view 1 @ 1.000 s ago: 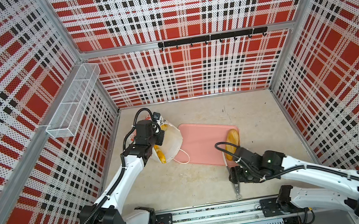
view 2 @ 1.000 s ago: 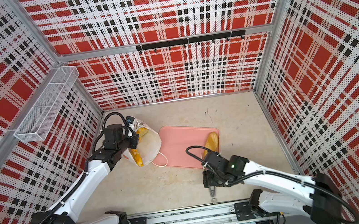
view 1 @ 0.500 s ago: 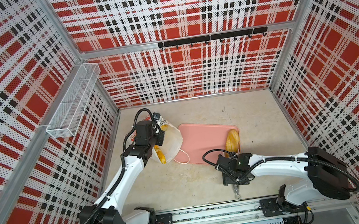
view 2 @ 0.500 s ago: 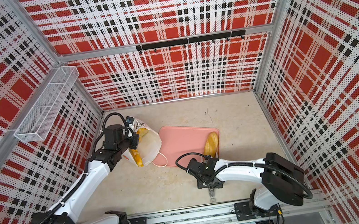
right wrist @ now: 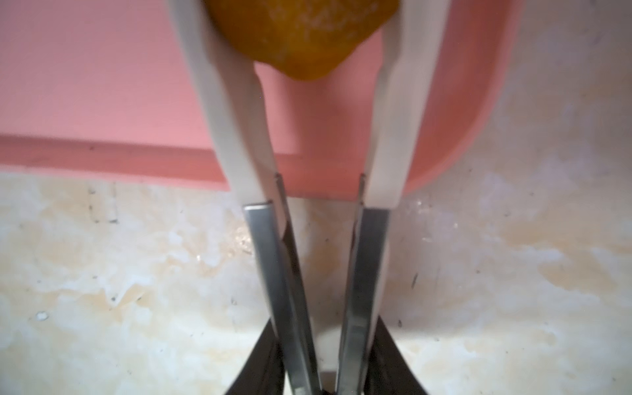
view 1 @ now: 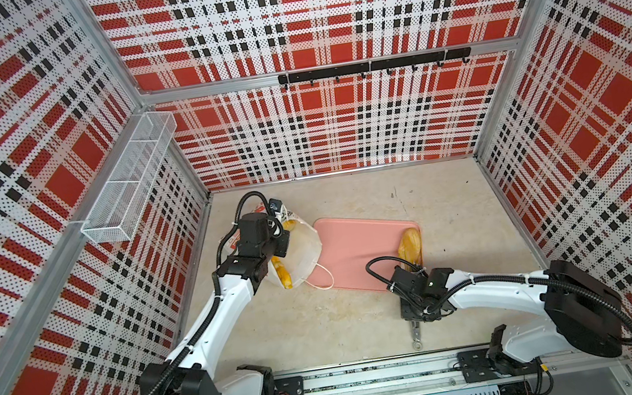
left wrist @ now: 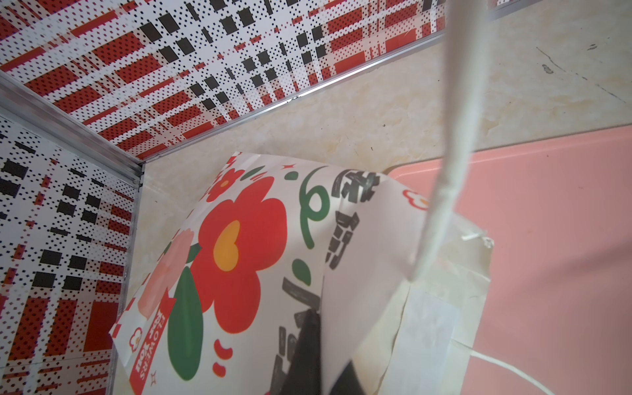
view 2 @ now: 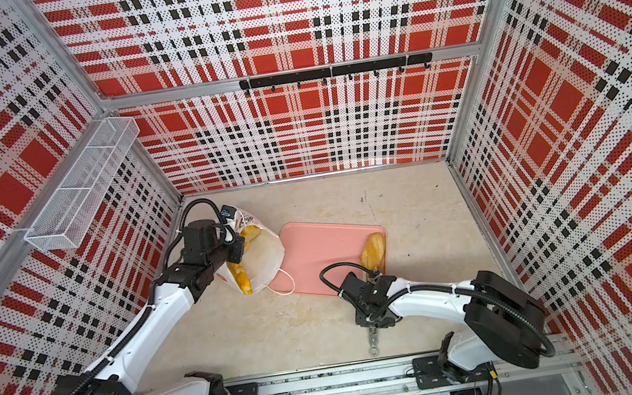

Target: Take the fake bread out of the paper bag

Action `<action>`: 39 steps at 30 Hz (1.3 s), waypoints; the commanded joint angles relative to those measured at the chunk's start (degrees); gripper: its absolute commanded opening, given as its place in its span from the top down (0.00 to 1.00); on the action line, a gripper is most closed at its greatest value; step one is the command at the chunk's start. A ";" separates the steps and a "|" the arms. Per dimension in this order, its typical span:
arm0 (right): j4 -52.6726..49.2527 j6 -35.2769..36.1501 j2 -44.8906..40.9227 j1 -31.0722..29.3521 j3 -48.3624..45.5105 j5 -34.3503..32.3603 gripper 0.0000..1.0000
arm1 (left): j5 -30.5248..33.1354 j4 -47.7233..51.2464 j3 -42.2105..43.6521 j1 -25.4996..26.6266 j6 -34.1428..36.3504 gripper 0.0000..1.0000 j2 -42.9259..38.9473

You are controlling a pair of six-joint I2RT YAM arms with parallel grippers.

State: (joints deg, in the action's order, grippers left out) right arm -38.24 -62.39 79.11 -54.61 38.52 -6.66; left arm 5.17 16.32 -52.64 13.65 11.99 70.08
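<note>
Read "FLOWERS FOR YOU" on paper bag (left wrist: 239, 239). Sat at left edge of worktop (view 1: 454, 204), rim pinched in left gripper (left wrist: 323, 352), fake bread (view 1: 281, 272) inside. Clamped tongs (right wrist: 273, 273) in right gripper (right wrist: 325, 376), tips astride a loaf (right wrist: 301, 34) at right edge of pink tray (view 1: 355, 251). Showed open room toward far-right corner.
</note>
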 commanded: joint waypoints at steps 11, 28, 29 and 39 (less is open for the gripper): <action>-13.59 6.19 -21.63 -0.11 1.12 3.33 0.61 | -0.79 -1.90 0.15 -0.29 -1.44 1.00 -2.21; -10.58 11.84 -14.54 0.52 2.38 6.56 0.44 | -1.15 -1.55 -0.06 -0.23 -1.39 1.00 -1.52; -10.70 12.13 -14.23 0.70 2.62 6.48 0.44 | -1.22 -1.48 0.00 -0.23 -1.33 1.00 -1.44; -10.29 15.41 -12.73 3.08 4.16 7.48 0.42 | -1.39 -1.41 -0.06 -0.13 -1.28 1.00 -1.29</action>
State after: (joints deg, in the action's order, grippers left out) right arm -49.47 -48.64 66.11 -51.70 40.29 0.12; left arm 4.67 16.34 -52.64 13.54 11.79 69.34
